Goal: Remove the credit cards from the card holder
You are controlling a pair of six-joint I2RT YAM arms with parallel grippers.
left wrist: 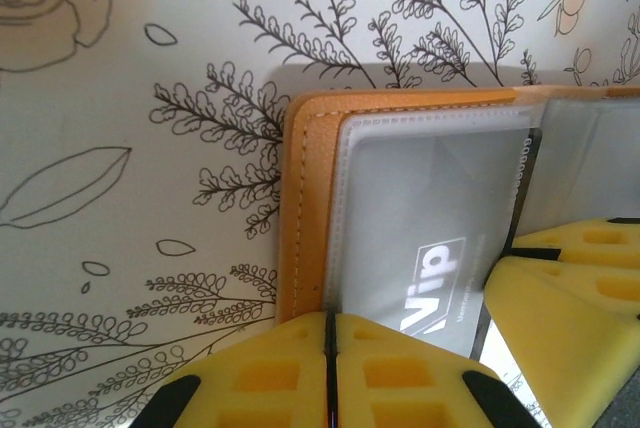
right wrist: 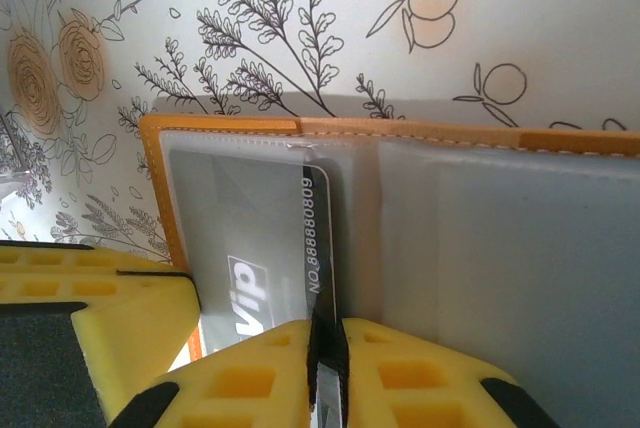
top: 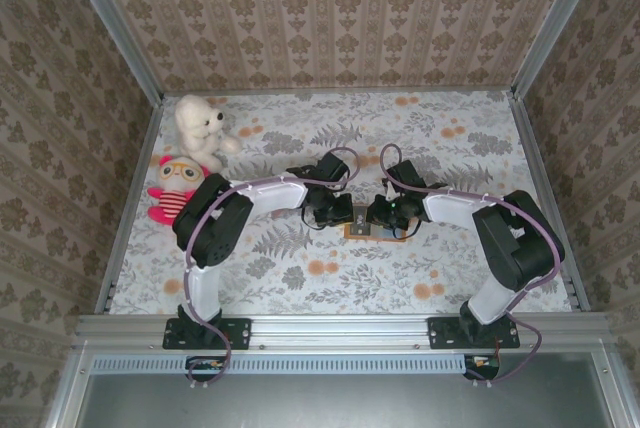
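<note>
So both arms are bunched up mid-table over the card holder [top: 357,231], which lies open and flat on the flowery tablecloth [top: 450,148], orange rim up against the leaf print. In the left wrist view you get a close look at the end pocket. There's a dark credit card [left wrist: 430,238] sitting under the greyish clear plastic, white "Vip" lettering and a row of digits along one edge.

The right gripper [right wrist: 327,363] has its yellow pads closing on the long edge of that card, and you can see the thin dark strip running right into the seam between them. The left gripper [left wrist: 330,373] has its pads pressed together, with just a hairline between them, parked at the holder's rim next to the same pocket. Can't tell whether it's actually got anything nipped in there.

Off at the far left of the table there's a white teddy bear [top: 200,123] and a pink stuffed doll [top: 175,188], well away from all this.
</note>
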